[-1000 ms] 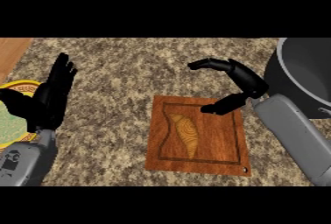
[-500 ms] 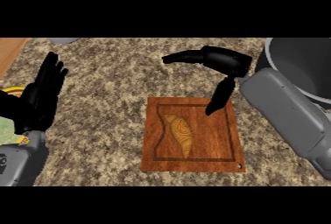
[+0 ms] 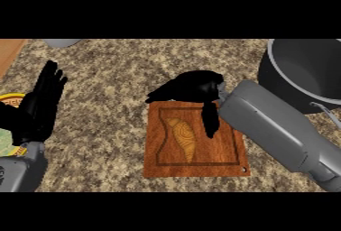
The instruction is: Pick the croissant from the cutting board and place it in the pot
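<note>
Reaching phase, head view only: croissant (image 3: pixel 184 138) lies untouched on the board (image 3: pixel 228 155), left of its middle, long axis running toward the board's near edge. Right hand (image 3: pixel 191 86) sits over the board's far edge, fingers curled downward with nothing in them, thumb hanging down just right of the croissant; can't tell if it touches the wood. Pot (image 3: pixel 303 70) stands at the counter's far right corner, well apart from the board, nothing visible inside. Left hand (image 3: pixel 40 106) rests open near the counter's left edge, fingers up, beside a yellow plate (image 3: pixel 12 99). So nothing done yet: grasp, lift, carry right and release all remain. Versus half a second ago: right hand has swung in from beyond the board's far right corner to its far edge and curled more, forearm now covers the board's right edge; croissant and left hand unchanged.
</note>
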Motion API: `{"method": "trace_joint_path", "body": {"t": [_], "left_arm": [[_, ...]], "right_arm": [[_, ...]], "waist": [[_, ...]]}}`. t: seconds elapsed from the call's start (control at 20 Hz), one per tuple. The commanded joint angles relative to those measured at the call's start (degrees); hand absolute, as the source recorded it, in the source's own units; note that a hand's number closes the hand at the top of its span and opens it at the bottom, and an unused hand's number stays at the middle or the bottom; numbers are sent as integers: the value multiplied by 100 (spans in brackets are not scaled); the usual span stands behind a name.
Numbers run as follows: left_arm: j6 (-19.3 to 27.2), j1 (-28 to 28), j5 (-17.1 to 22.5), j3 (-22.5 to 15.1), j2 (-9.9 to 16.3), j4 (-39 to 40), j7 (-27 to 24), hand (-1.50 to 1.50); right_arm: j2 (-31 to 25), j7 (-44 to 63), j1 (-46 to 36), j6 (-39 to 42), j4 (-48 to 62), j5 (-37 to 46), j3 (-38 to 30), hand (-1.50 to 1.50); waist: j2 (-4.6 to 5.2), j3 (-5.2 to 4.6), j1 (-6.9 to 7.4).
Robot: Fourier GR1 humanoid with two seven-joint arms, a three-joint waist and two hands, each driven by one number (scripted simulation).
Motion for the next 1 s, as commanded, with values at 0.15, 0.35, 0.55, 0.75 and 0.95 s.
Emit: {"method": "trace_joint_path", "body": {"t": [0.15, 0.35, 0.55, 0.75, 0.95], "left_arm": [[7, 179, -153, 40, -191, -131, -4, 0], [-417, 75, -38, 350, -60, 63, -88, 0], [-87, 199, -243, 215, -252, -538, 312, 0], [-288, 313, -282, 376, -199, -379, 72, 0], [-346, 307, -354, 359, -463, -233, -82, 0]], "right_arm": [[323, 1073, 508, 608, -767, 446, -2, -150], [316, 901, 809, 757, -886, 850, -248, -150], [686, 1327, 1138, 826, -976, 1205, -168, -150], [445, 1273, 1288, 690, -1034, 1733, -206, -150], [1001, 1161, 1341, 465, -530, 2255, -255, -150]], "waist": [[18, 5, -21], [33, 5, -5], [29, 7, 13], [27, 6, -3], [37, 5, 22]]}}
